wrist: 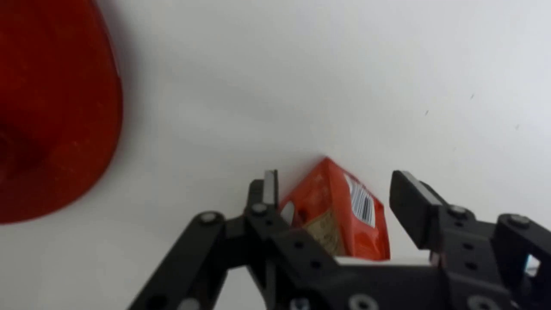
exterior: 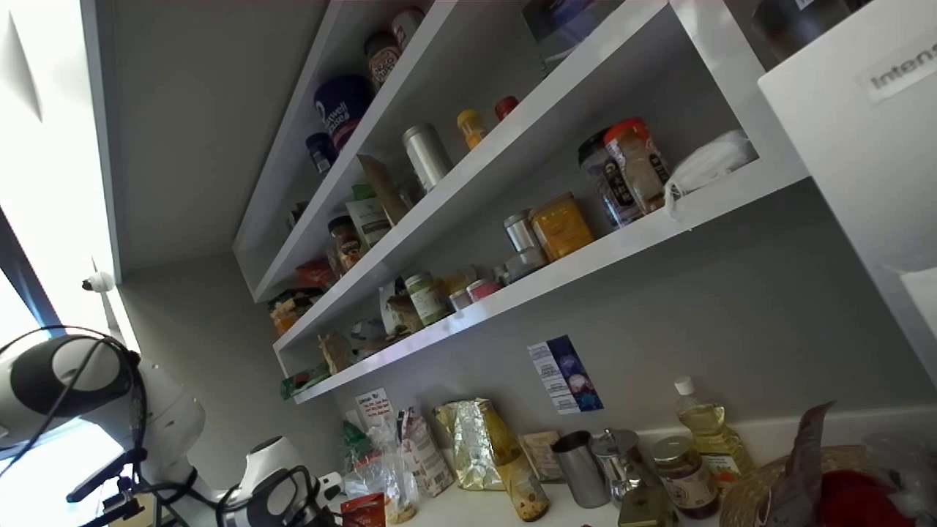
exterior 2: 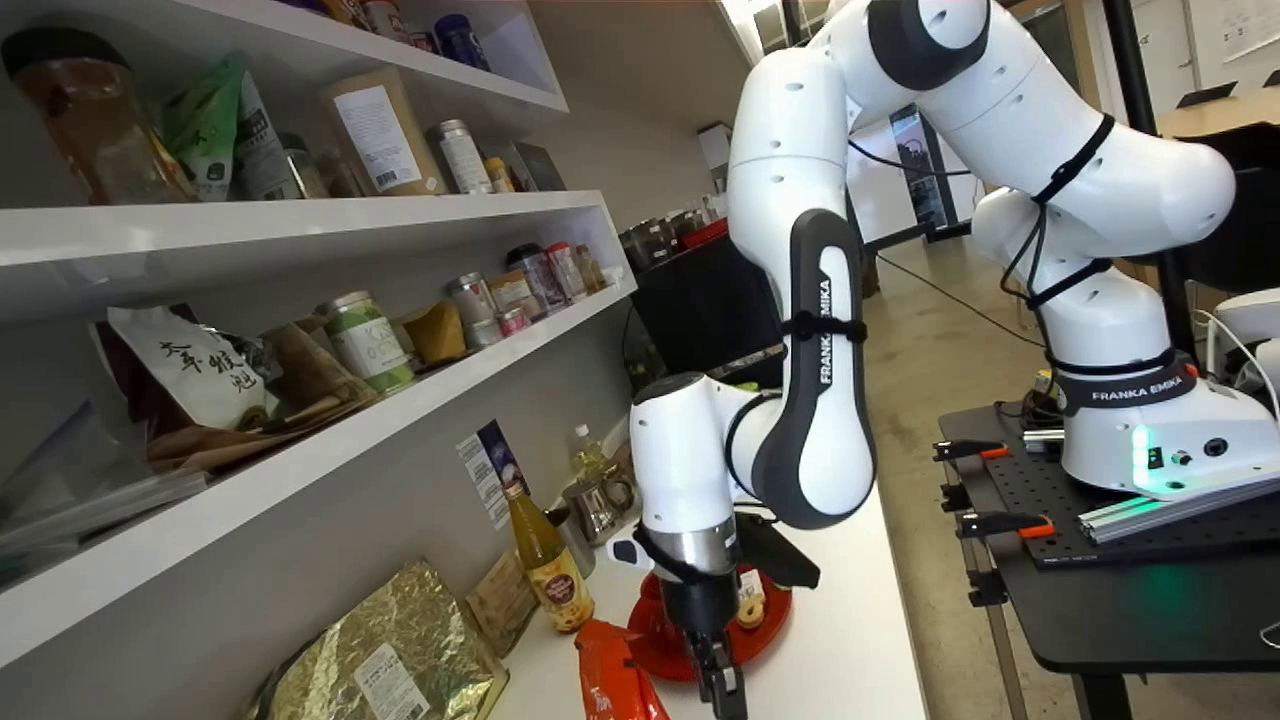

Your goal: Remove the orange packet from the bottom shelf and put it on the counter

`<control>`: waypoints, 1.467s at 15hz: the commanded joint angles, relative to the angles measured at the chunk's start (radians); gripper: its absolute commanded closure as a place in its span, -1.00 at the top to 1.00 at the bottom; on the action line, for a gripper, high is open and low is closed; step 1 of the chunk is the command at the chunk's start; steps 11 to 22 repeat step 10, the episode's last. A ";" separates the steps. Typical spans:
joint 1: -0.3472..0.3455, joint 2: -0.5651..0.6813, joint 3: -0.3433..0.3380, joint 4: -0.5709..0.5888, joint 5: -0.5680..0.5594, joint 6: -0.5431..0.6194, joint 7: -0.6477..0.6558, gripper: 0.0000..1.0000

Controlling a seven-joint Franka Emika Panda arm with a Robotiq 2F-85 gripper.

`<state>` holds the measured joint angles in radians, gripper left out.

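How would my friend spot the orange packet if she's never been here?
Go to the long white counter and find the red plate. The orange packet is beside it. It's shiny and reddish-orange, while the plate is round and the nearby bag is gold.

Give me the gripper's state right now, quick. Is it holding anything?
Gripper: open, holding nothing; in the wrist view the orange packet shows between its jaws, with a clear gap to one of them.
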<state>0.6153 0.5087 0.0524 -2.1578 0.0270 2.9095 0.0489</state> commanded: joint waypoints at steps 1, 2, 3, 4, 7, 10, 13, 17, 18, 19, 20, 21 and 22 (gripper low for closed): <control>-0.179 -0.231 0.162 -0.154 0.038 -0.274 -0.082 0.96; -0.217 -0.283 0.191 -0.177 0.058 -0.341 -0.111 1.00; -0.263 -0.334 0.226 -0.202 0.090 -0.391 -0.156 1.00; -0.293 -0.392 0.243 -0.232 0.118 -0.429 -0.187 1.00; -0.347 -0.572 0.257 -0.300 0.236 -0.574 -0.333 1.00; -0.333 -0.553 0.230 -0.267 0.241 -0.627 -0.345 1.00; -0.333 -0.553 0.230 -0.267 0.241 -0.627 -0.345 1.00; -0.333 -0.553 0.230 -0.267 0.241 -0.627 -0.345 1.00; -0.333 -0.553 0.230 -0.267 0.241 -0.627 -0.345 1.00; -0.333 -0.553 0.230 -0.267 0.241 -0.627 -0.345 1.00; -0.333 -0.553 0.230 -0.267 0.241 -0.627 -0.345 1.00; -0.333 -0.553 0.230 -0.267 0.241 -0.627 -0.345 1.00; -0.333 -0.553 0.230 -0.267 0.241 -0.627 -0.345 1.00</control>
